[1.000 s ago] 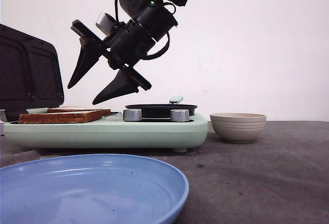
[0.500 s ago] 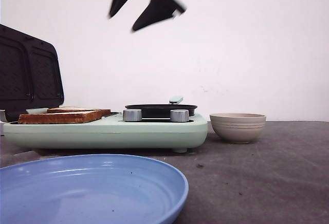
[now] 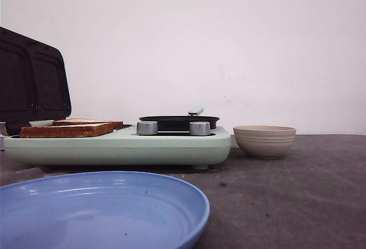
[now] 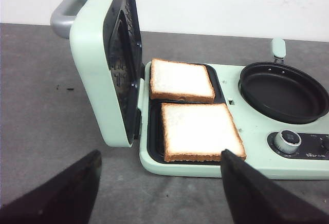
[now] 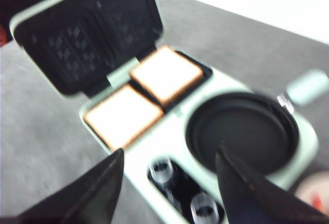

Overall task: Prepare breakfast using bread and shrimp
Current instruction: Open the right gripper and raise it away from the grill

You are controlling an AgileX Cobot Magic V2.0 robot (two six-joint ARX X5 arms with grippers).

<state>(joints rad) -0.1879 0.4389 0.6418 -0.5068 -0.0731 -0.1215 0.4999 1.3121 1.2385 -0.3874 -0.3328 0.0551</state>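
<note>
Fingers: left gripper (image 4: 159,193) and right gripper (image 5: 169,185) both spread wide, empty.
Bread (image 4: 200,131): two slices side by side on the open sandwich maker (image 4: 103,64) plate.
Knobs (image 3: 147,128): two.

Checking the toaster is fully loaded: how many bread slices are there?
2. One slice lies in the grill's tray nearer the knobs, the other slice right behind it, beside the open lid.
</note>
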